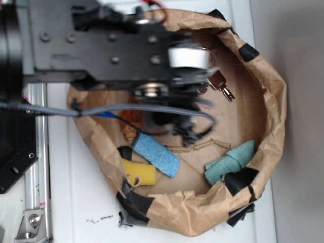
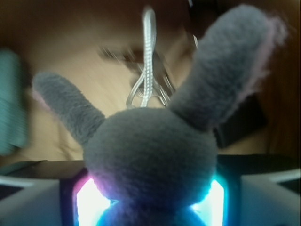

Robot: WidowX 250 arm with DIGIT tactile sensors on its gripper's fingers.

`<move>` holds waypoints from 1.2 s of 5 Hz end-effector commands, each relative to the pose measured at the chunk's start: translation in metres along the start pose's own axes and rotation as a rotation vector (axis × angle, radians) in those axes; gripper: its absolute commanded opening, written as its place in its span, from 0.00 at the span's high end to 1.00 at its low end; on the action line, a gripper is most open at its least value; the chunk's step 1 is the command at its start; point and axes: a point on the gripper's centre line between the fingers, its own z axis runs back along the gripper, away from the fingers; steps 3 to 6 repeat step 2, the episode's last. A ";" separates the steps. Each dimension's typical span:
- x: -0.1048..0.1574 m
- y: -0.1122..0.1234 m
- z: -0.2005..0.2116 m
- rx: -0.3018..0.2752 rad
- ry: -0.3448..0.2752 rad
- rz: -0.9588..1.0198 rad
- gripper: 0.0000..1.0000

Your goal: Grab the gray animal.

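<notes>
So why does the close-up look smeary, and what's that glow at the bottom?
In the wrist view, the gray animal is fairly sharp while the keys and teal cloth behind it are streaked with blur; white-cyan light glares on either side of it. In the exterior view, the arm's top edge is blurred.

- The exterior view looks straight down from above, taking in the whole brown paper basket [image 1: 276,101] on the white table [image 1: 86,202], with the black arm [image 1: 101,45] close beneath the lens.
- The wrist view sits very near the gray animal [image 2: 150,160], facing into the basket.
- Both views share the keys [image 1: 220,83] [image 2: 148,80] and teal cloth [image 1: 230,162] [image 2: 11,108].
</notes>
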 end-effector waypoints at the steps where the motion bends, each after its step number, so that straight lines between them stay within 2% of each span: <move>1: 0.003 -0.058 0.050 0.006 -0.169 -0.285 1.00; 2: 0.000 -0.053 0.045 0.014 -0.186 -0.284 1.00; 6: 0.000 -0.053 0.045 0.014 -0.186 -0.284 1.00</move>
